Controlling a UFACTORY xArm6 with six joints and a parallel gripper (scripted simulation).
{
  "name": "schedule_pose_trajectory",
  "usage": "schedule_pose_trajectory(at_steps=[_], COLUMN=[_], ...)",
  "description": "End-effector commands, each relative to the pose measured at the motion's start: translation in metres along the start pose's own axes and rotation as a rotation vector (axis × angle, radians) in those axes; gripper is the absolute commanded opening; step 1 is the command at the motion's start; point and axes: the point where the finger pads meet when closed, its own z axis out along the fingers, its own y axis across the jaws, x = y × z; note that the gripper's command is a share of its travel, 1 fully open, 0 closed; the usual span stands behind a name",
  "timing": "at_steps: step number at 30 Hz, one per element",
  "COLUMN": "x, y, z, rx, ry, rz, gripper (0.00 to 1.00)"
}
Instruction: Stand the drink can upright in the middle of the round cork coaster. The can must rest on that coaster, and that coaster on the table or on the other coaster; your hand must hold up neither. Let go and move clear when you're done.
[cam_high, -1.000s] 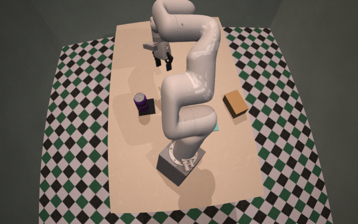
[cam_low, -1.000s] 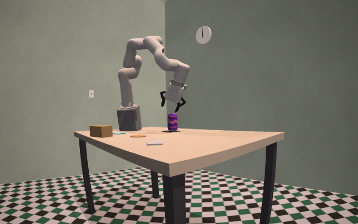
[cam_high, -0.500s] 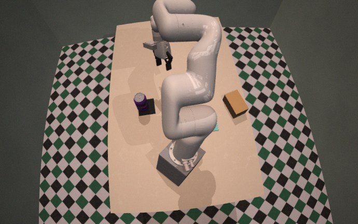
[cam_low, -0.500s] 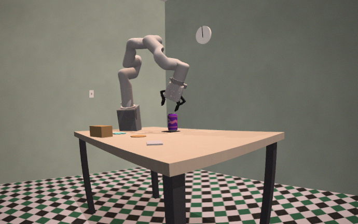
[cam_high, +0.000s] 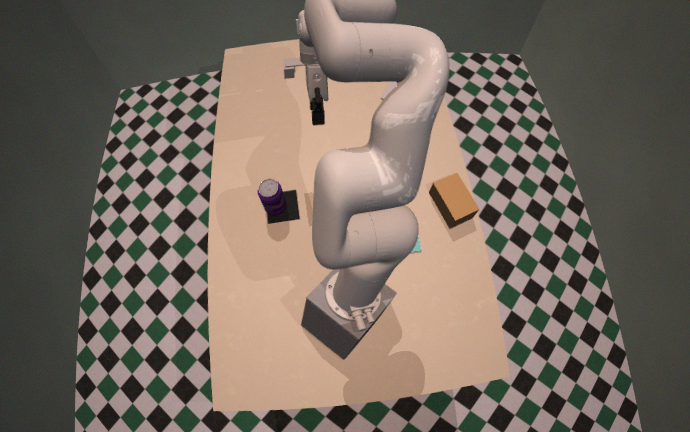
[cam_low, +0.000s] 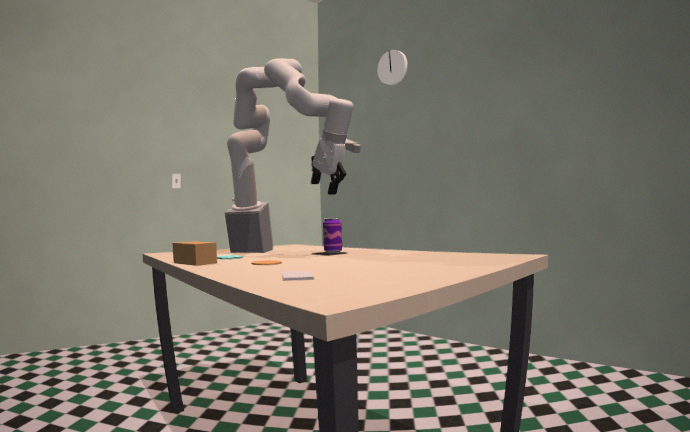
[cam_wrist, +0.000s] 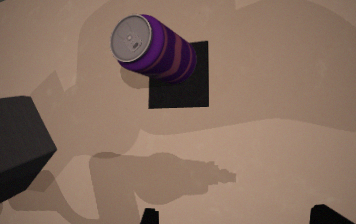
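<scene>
1. The setting reads as a plain domestic-style room used as a robot test space: two flat sage-green walls (cam_low: 127, 101) meet in a corner, bare apart from small fittings.
2. A round white wall clock (cam_low: 392, 67) hangs high on the darker wall, and a small white switch plate (cam_low: 176, 180) sits on the lighter one (both ordinary household fixtures).
3. The green, black and white checkered tile floor (cam_low: 432, 386) suggests a kitchen or dining area.
4. A pale wooden table with dark square legs (cam_low: 407, 284) stands in the middle.
5. A light grey jointed robot arm (cam_low: 244, 152) bolted to a grey block pedestal (cam_low: 260, 234) on that table gives the lab character.
</scene>
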Motion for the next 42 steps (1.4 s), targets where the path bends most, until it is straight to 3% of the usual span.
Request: schedule_pose_trajectory(at_steps=[1,7,9,10,15,16,19,20,24,26,27,32,42], x=[-0.002,-0.006,-0.006,-0.006,-0.009,-0.006,0.03,0.031,0.068,0.068,0.099,0.141,0.15], y=[-0.019,-0.055,-0.055,-0.061,-0.091,-0.092,-0.075,-0.075,-0.08,-0.08,-0.085,-0.107,-0.116], z=[-0.031,-0.07,-0.07,-0.075,-0.099,-0.095,-0.038,-0.035,0.012,0.012,0.045,0.095,0.108], rx=[-0.056,-0.081,-0.081,-0.095,-0.086,-0.092,-0.231,-0.297,-0.396,-0.396,-0.41,-0.437,-0.44], ry=[0.029,0.106,0.106,0.141,0.21,0.22,0.183,0.16,0.124,0.124,0.122,0.121,0.123], rz=[0.273,0.633,0.633,0.802,1.048,1.108,1.239,1.23,1.047,1.047,1.006,0.864,0.819], gripper=[1.0,1.0,1.0,1.0,1.0,1.0,1.0,1.0,1.0,1.0,1.0,1.0,1.0])
